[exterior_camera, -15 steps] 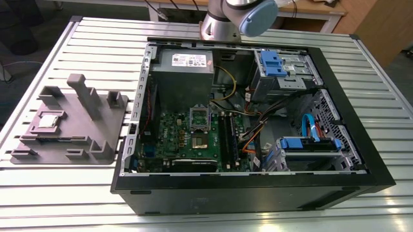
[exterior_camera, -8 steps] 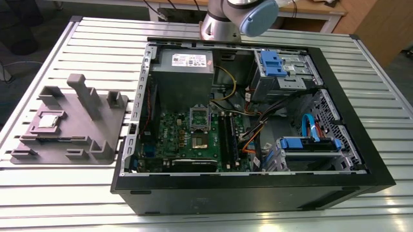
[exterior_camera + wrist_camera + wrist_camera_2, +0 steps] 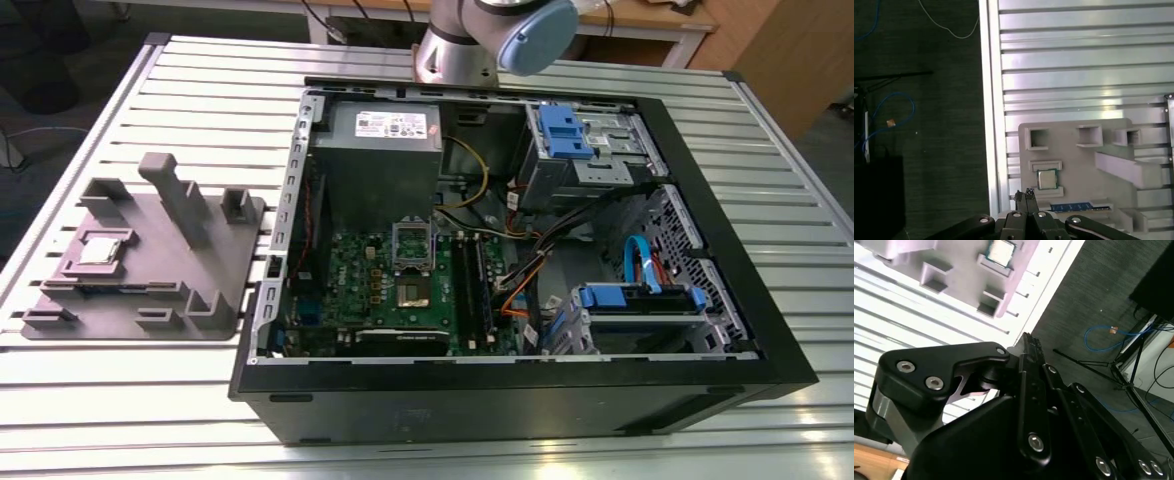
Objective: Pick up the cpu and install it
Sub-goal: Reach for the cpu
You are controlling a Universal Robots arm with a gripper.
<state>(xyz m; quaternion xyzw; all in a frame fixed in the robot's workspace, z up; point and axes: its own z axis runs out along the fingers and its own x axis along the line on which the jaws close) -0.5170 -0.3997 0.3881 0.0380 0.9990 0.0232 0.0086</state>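
Note:
The cpu (image 3: 102,250), a small square chip with a silver top, lies flat in a pocket of the grey holder (image 3: 160,290) on the table at the exterior view's left. Both wrist views show it too: cpu (image 3: 1046,179), cpu (image 3: 1000,251). My gripper (image 3: 1024,196) hangs high above the table edge, close beside the holder (image 3: 1074,160) and apart from the chip. Its black fingers (image 3: 1027,342) are shut together with nothing between them. The open metal-framed socket (image 3: 411,262) sits on the green board inside the case.
The open computer case (image 3: 721,330) lies on the slatted metal table (image 3: 134,410), with a grey power-supply box (image 3: 380,140), cables and blue drive brackets inside. A memory stick (image 3: 1076,206) lies in the holder. The arm (image 3: 487,40) stands behind the case. Dark floor with cables borders the table.

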